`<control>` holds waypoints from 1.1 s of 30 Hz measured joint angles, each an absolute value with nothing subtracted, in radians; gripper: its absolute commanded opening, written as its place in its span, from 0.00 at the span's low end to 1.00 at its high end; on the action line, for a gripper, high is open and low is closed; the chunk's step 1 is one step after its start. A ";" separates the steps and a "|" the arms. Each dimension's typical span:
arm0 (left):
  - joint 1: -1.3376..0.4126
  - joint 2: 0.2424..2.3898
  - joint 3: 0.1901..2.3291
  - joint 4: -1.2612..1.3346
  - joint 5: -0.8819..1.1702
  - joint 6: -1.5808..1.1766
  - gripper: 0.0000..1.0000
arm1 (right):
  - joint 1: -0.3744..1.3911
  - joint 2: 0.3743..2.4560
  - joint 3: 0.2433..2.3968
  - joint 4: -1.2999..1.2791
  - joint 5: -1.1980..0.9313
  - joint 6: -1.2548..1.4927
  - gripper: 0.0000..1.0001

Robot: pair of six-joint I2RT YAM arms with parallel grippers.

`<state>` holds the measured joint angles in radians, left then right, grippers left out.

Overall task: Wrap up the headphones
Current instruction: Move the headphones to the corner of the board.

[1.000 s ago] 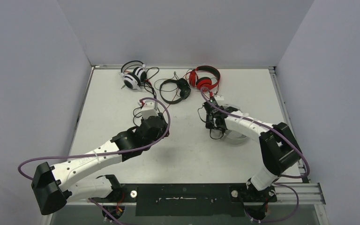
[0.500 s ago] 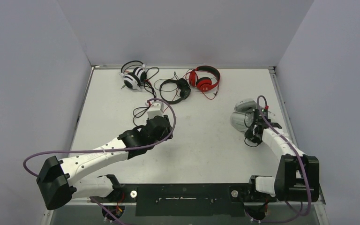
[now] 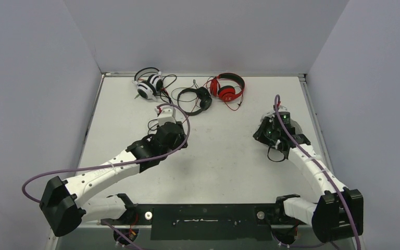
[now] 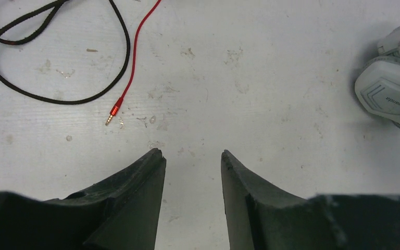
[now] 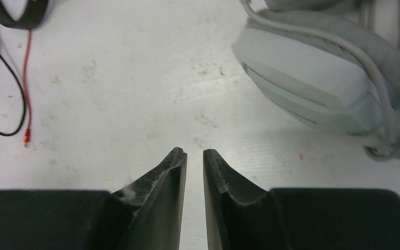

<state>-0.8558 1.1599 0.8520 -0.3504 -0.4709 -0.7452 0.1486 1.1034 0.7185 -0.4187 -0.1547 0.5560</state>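
Three headphones lie at the table's back: white-and-black (image 3: 147,85), all black (image 3: 195,100) and red (image 3: 228,87). The light grey headphones (image 5: 317,83) lie at the right with their cable wound round them. In the top view they (image 3: 267,115) are mostly hidden under my right wrist. My right gripper (image 3: 260,134) (image 5: 194,152) is just left of them, jaws almost together with nothing between. My left gripper (image 3: 179,138) (image 4: 191,152) is open and empty over bare table mid-left. The grey earcup (image 4: 390,94) shows far to its right.
A red cable ending in a jack plug (image 4: 113,112) and a black cable loop (image 4: 127,57) lie ahead-left of the left gripper. The red jack (image 5: 26,138) also shows left of the right gripper. Grey walls stand close round the table (image 3: 224,166).
My right arm has moved a little further to the right side, and the grey headphones now lie there. My left arm has shifted only slightly.
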 measured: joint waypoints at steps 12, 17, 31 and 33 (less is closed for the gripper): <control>-0.738 1.164 0.915 -0.355 -0.399 -0.683 0.45 | 0.184 1.484 0.981 -0.310 -0.044 0.661 0.00; -0.720 1.186 0.916 -0.348 -0.341 -0.647 0.48 | 0.194 1.618 1.046 -0.327 0.040 0.717 0.00; -0.646 1.368 1.029 -0.332 -0.234 -0.624 0.64 | 0.216 1.494 0.945 -0.535 0.340 0.918 0.00; -0.609 1.411 1.069 -0.326 -0.228 -0.628 0.66 | 0.215 1.445 0.912 -0.498 0.307 0.860 0.00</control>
